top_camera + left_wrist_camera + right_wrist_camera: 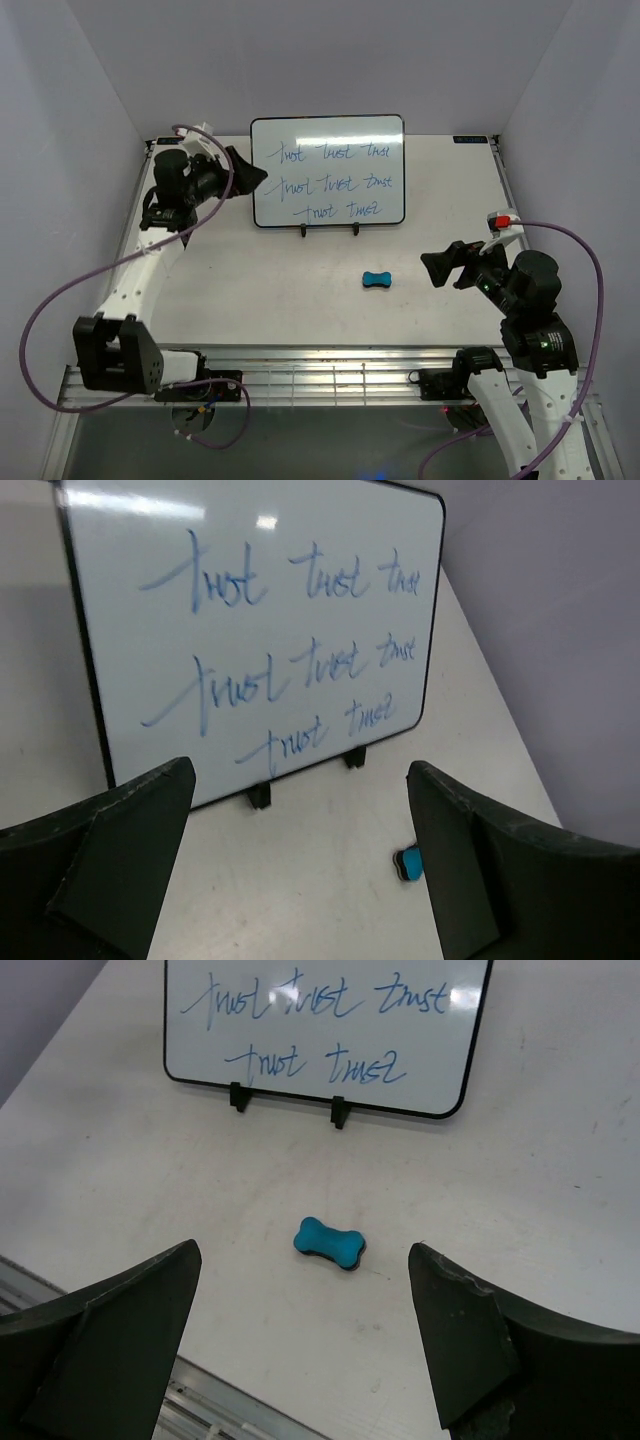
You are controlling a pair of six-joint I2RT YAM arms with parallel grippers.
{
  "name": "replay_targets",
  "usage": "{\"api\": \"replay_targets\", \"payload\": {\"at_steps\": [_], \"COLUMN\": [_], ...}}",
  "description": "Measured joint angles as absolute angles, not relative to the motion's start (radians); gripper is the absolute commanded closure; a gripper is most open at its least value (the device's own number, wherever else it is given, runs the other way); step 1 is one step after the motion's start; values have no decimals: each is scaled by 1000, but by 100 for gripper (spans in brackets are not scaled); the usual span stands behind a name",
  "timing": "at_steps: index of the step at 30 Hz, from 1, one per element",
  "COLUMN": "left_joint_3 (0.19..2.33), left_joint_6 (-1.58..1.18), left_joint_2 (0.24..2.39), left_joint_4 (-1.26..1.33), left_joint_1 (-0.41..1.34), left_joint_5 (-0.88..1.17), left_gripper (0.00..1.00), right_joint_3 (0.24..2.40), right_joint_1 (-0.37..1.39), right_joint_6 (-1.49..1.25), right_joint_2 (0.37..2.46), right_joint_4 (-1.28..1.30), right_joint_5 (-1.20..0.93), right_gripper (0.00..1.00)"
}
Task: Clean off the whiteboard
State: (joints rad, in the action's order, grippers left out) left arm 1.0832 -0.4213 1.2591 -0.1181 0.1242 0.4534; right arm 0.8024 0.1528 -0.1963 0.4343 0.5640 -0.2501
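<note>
The whiteboard (pixel 328 170) stands upright on a black wire stand at the back of the table, covered in blue scrawl in three lines. It also shows in the left wrist view (pixel 260 630) and the right wrist view (pixel 325 1030). The blue bone-shaped eraser (pixel 376 279) lies flat on the table in front of the board, also in the right wrist view (pixel 329 1243) and partly behind a finger in the left wrist view (pixel 408 864). My left gripper (pixel 250 173) is open and empty just left of the board's left edge. My right gripper (pixel 452 266) is open and empty, right of the eraser.
The stand's two black feet (pixel 329 231) stick out in front of the board. A metal rail (pixel 300 380) runs along the table's near edge. White walls close in the left, right and back sides.
</note>
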Motion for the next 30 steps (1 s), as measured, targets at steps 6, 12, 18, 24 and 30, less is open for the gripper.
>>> {"api": "replay_targets", "payload": {"at_steps": [6,12,18,24,30], "left_joint_3": [1252,1468,1551,1702,1744], "left_joint_6": [-488,-540,-603,-671,-717], "left_joint_2": [1665,2044,2249,2361,2393], "left_joint_4": [143,272,327,391,465], "left_joint_1": [-171,-178,-127,-72,-44], "left_joint_5": [733,992,1150,1233,1275], "left_gripper": [2,2,2,3,27], "right_joint_3": [802,788,787,787,789], "right_joint_1": [153,153,153,153,153], "right_joint_6": [-198,-198,-192,-171,-155], "right_joint_2": [455,434,444,448,448], "right_joint_4": [555,543,544,550,551], "right_joint_5": [-378,-435,-445,-451,-455], "right_gripper": [10,10,10,10,10]}}
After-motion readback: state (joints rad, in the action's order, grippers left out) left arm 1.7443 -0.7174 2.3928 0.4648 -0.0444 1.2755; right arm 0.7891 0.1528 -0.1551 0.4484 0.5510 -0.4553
